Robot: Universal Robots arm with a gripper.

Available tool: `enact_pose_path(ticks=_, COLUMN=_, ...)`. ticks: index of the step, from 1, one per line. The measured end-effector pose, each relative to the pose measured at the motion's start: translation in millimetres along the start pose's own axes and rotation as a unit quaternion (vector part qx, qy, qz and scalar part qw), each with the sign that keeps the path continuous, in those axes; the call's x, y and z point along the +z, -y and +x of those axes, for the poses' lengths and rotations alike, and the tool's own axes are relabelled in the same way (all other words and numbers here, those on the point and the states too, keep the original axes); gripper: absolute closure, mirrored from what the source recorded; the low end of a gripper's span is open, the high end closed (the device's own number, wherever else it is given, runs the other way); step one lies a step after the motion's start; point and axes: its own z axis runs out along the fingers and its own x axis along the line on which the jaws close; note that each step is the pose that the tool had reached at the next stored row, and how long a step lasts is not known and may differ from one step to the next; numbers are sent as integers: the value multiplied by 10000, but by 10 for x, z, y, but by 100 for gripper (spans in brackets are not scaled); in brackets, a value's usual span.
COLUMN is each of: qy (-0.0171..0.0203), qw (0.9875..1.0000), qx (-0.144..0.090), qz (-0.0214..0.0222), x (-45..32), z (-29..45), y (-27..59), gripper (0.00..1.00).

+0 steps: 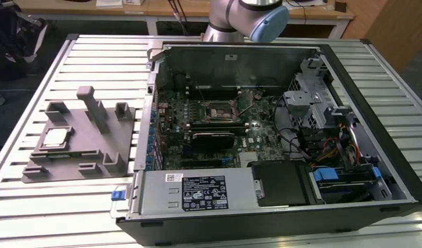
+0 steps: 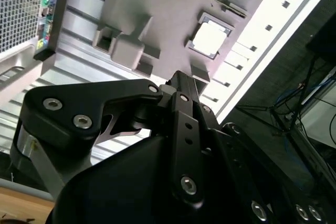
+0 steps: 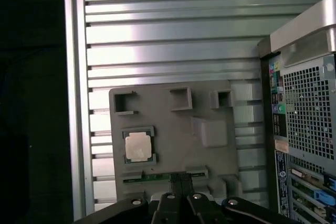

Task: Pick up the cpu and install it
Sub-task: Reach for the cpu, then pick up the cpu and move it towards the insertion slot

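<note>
Black fingers (image 3: 176,183) together, silvery square cpu (image 3: 139,146) seated in grey fixture (image 3: 173,124)

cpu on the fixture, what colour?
The cpu is pale silver with a thin darker rim; clearest in the first wrist view.

Exterior view: standing off the arm, looking steeply down from afar on the ribbed silvery metal table (image 1: 31,206) and the open black computer case (image 1: 266,230).
First wrist view: looking straight down past the black gripper (image 3: 181,181), its jaws pressed together, with the grey moulded plastic fixture (image 3: 173,124) lying just beyond the jaw tips.
Second wrist view: peering obliquely along the gripper (image 2: 184,81), with the fixture (image 2: 157,9) lying ahead of the jaws.
Shared: all three are taking in the fixture (image 1: 80,150) holding the small flat silvery square cpu (image 1: 56,137).
</note>
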Motion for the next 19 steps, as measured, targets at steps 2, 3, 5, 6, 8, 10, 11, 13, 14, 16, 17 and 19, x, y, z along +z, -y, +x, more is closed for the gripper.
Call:
enact_pose_path(ticks=2, qy=0, qw=10000, qx=0, qz=0, x=3, z=80, y=6, gripper=89)
enact_pose_path(ticks=3, qy=0, qw=10000, qx=1, qz=0, x=2, z=118, y=8, gripper=89)
enact_pose_path(ticks=5, qy=0, qw=10000, qx=1, qz=0, x=4, z=194, y=15, gripper=89)
enact_pose_path(ticks=6, qy=0, qw=10000, qx=0, qz=0, x=5, z=233, y=18, gripper=89)
enact_pose_path(ticks=8, qy=-1, qw=10000, qx=0, qz=0, x=5, z=309, y=23, gripper=89)
enact_pose_path(ticks=10, qy=1, qw=10000, qx=0, qz=-1, x=8, z=386, y=30, gripper=89)
enact_pose_path(ticks=11, qy=0, qw=10000, qx=0, qz=0, x=9, z=423, y=32, gripper=89)
enact_pose_path(ticks=13, qy=0, qw=10000, qx=1, qz=0, x=10, z=481, y=36, gripper=89)
enact_pose_path(ticks=14, qy=0, qw=10000, qx=0, qz=0, x=11, z=506, y=38, gripper=89)
enact_pose_path(ticks=16, qy=0, qw=10000, qx=1, qz=0, x=12, z=545, y=41, gripper=89)
enact_pose_path(ticks=17, qy=0, qw=10000, qx=1, qz=0, x=11, z=556, y=42, gripper=89)
enact_pose_path(ticks=19, qy=-1, qw=10000, qx=0, qz=0, x=11, z=563, y=43, gripper=89)
